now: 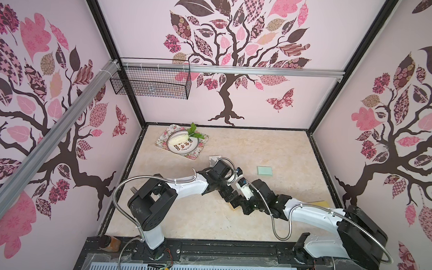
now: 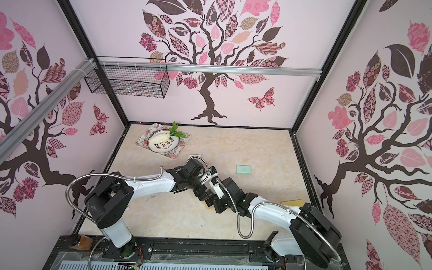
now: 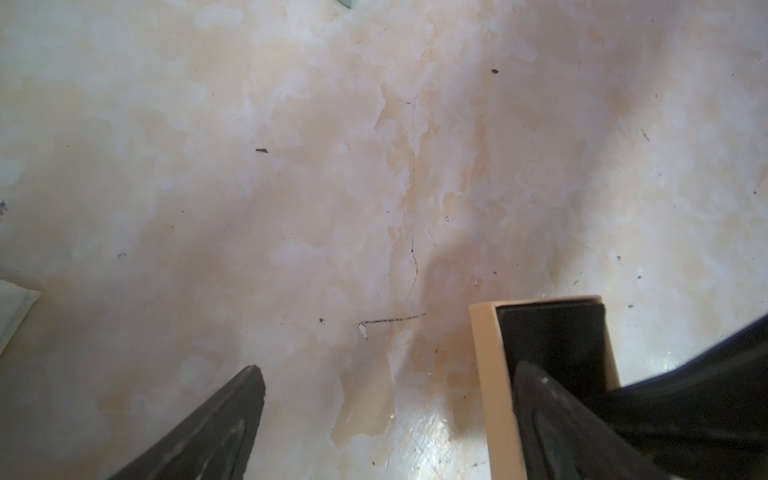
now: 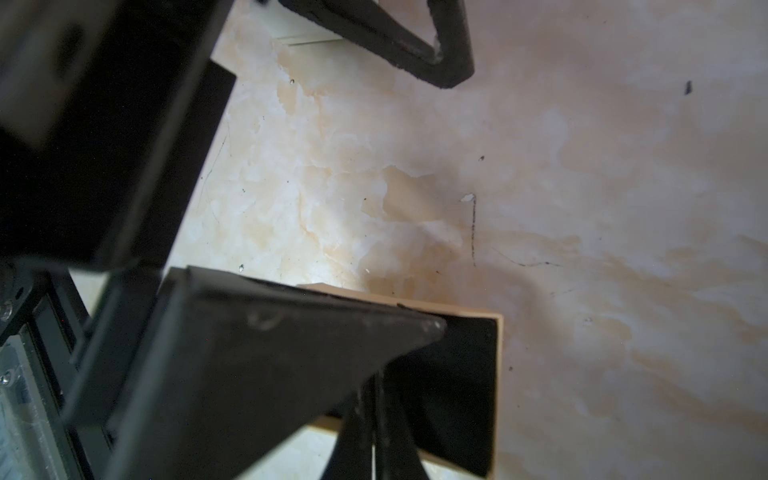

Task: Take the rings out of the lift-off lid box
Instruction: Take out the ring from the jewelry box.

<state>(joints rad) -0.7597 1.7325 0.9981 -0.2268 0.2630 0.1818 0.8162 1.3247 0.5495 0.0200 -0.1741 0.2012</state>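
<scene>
Finding: the lift-off lid box (image 3: 494, 374), tan with a black lining (image 4: 457, 374), stands open near the middle of the desk (image 1: 260, 148), under both arms. In both top views the arms hide all but one tan corner of it.

A tan slab (image 1: 320, 203) by the right edge of the desk is probably its lid, set well clear so the opening is free.

The left fingers (image 3: 224, 424) are spread wide across one wall of the box. One is over the lining inside and the other is outside above the bare desk. They grip nothing, and this stance looks meant to keep the light box from sliding.

The right fingers (image 4: 374, 399) are pressed together with their tips down inside the box. This looks like a pinch at a ring, but nothing shows between them, so I cannot tell whether anything is held.

The rings are not visible in any view (black hoops on black lining would hardly show). I judge them to be inside the box and none on the desk.

Not involved in the work:
- A mint box (image 1: 265, 171) lies toward the right edge.
- A floral tray (image 1: 196, 155) sits in the far left corner.
</scene>
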